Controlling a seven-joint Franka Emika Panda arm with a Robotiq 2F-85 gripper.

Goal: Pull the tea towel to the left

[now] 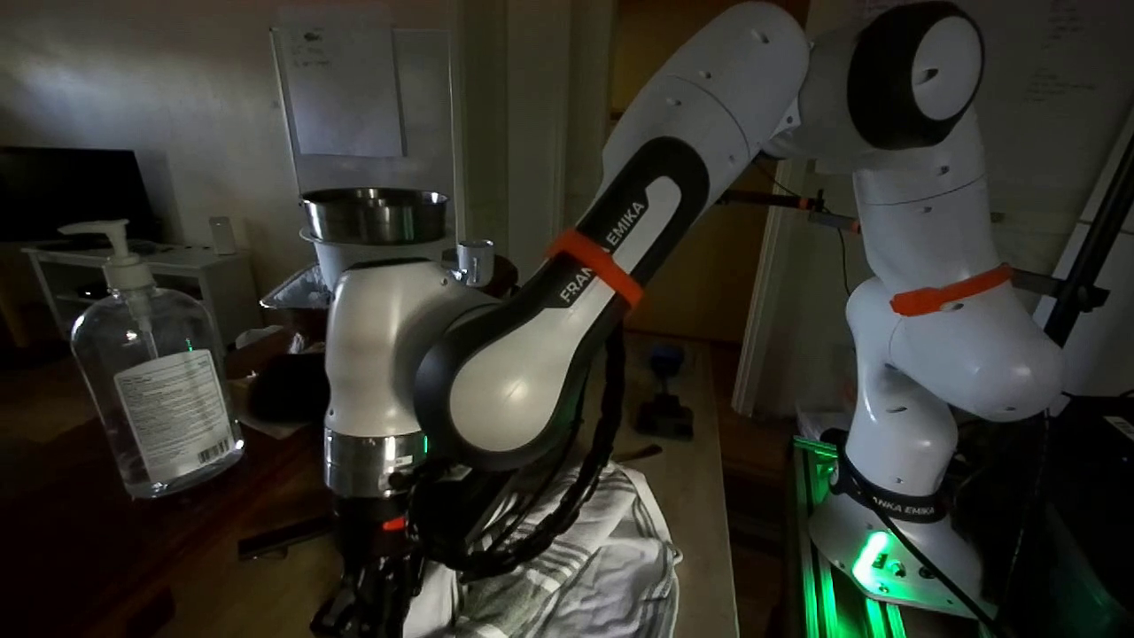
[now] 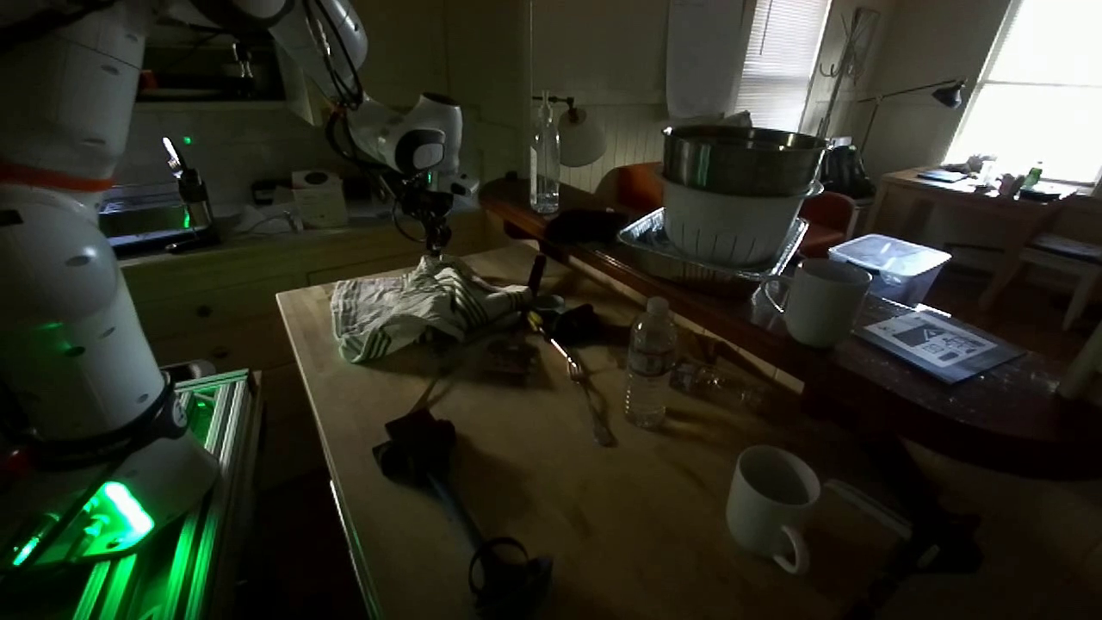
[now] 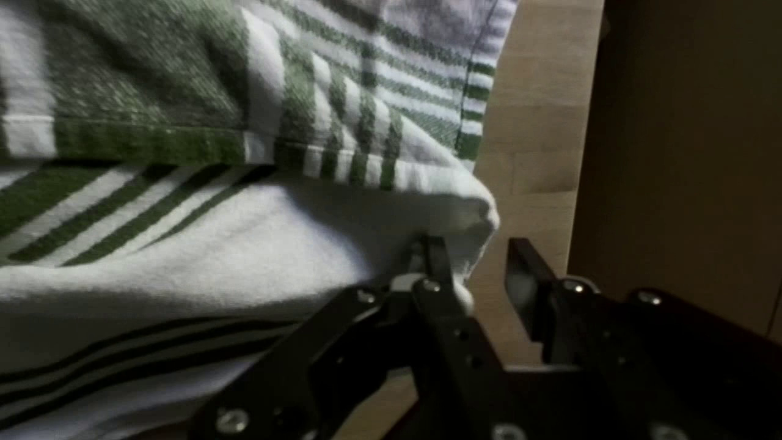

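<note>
Jaws stand apart in the wrist view, moderately spread, with wood and a little cloth showing between them; 1 finger (image 3: 438, 269) of the gripper (image 3: 477, 244) is over a corner of the tea towel (image 3: 244, 238), the other shows against bare wood, and whether either touches fabric I cannot tell; the towel, off-white with dark stripes, lies rumpled on the wooden worktop (image 2: 560, 508), near the far end in an exterior view, a raised fold just under the gripper; nearer that camera are a fork (image 2: 575, 372), an upright clear bottle (image 2: 650, 370) near it, then a white mug (image 2: 766, 504); alongside, a dark raised ledge (image 2: 1024, 387) bears a 2nd white mug (image 2: 826, 301) and a foil tray (image 2: 639, 234) holding a white slotted tub (image 2: 727, 224) topped by a steel bowl (image 2: 745, 164); in an exterior view a clear pump bottle (image 1: 159, 390) is well apart from the towel.
</note>
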